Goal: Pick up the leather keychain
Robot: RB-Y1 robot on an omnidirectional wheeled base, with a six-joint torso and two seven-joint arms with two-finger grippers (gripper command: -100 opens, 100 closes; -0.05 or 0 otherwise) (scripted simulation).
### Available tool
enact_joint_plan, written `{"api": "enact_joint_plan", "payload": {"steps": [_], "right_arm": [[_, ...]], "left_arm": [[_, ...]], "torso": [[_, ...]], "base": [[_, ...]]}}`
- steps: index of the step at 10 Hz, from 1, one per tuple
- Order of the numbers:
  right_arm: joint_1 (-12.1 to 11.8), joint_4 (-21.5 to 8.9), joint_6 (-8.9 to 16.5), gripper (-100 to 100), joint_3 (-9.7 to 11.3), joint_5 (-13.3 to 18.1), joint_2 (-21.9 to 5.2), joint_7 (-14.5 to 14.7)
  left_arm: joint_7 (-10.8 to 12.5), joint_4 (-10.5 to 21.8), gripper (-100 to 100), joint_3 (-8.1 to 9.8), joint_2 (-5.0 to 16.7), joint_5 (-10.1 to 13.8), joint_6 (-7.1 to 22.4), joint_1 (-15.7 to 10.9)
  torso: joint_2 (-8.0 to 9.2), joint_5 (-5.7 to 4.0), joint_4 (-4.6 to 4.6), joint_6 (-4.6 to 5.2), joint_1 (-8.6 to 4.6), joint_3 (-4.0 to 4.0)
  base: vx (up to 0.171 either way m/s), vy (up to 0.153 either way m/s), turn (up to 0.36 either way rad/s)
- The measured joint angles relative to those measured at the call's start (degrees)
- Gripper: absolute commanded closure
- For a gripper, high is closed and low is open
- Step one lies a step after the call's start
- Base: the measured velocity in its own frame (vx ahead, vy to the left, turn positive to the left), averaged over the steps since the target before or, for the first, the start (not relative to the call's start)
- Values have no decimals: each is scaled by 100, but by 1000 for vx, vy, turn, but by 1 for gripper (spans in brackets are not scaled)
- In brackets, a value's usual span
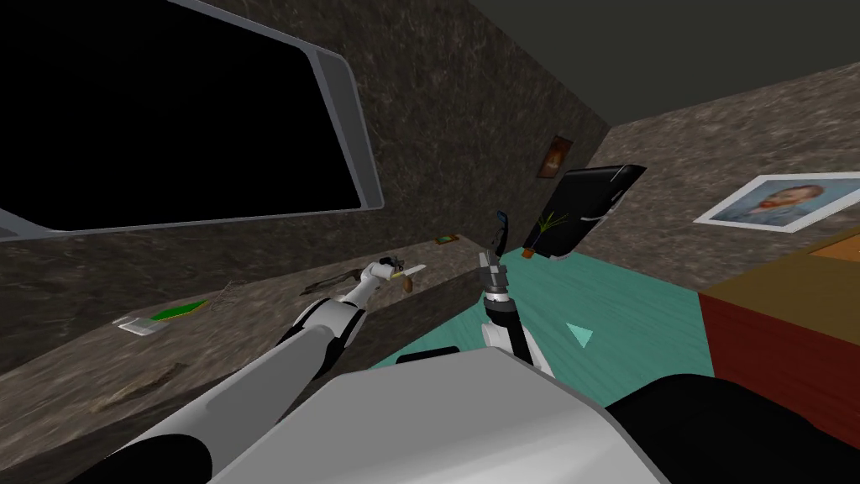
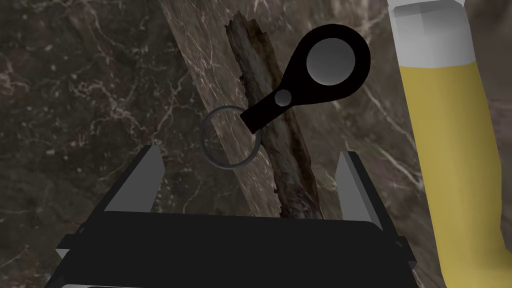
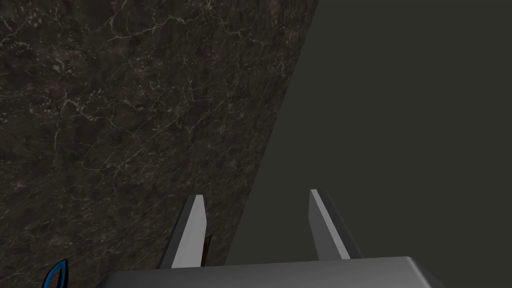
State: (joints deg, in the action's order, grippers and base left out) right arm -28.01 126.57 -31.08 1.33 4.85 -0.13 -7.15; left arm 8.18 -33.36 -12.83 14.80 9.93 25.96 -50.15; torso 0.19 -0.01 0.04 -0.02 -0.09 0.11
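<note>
The keychain lies flat on the dark marble ledge (image 2: 90,100): a black teardrop fob (image 2: 280,107) with a grey disc and a thin metal ring (image 2: 230,137) at its narrow end. It rests across a rough brown strip (image 2: 290,165). My left gripper (image 2: 251,151) hovers open just short of it, the ring lying between and slightly beyond the fingertips, with nothing held. In the head view the left gripper (image 1: 388,267) reaches out over the ledge. My right gripper (image 1: 497,239) is raised beside the ledge's end, its fingers (image 3: 192,225) apart with nothing between them.
A yellow-handled knife lies close beside the left gripper. Further along the ledge sit a green item on a small tray (image 1: 172,313) and a small frame (image 1: 445,240). A black window area (image 1: 168,109) is above. A potted plant (image 1: 546,227) and red-brown cabinet (image 1: 781,336) stand off right.
</note>
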Motion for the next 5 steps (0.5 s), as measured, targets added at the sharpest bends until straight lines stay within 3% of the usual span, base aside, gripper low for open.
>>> {"api": "enact_joint_plan", "payload": {"steps": [1, 2, 4, 5], "right_arm": [[-1, 0, 0, 0, -1, 0, 0, 0], [0, 0, 0, 0, 0, 0, 0, 0], [0, 0, 0, 0, 0, 0, 0, 0], [-1, 0, 0, 0, -1, 0, 0, 0]], "left_arm": [[-23, -106, -100, 82, 49, -38, 30, 76], [-66, 263, -100, 214, 82, -33, -145, -9], [-112, -445, -100, 429, 345, -54, 183, 419], [-204, -361, -100, 496, 413, 34, 159, 399]], "torso": [[-3, 1, 0, -3, 3, -1], [-5, 0, -2, 1, 0, -3], [-1, 0, 0, 0, 3, -1], [-2, 1, 0, -4, 4, -1]], "base": [[-22, -21, -237], [-21, -16, -149], [-28, -19, -192], [-14, -8, 25]]}}
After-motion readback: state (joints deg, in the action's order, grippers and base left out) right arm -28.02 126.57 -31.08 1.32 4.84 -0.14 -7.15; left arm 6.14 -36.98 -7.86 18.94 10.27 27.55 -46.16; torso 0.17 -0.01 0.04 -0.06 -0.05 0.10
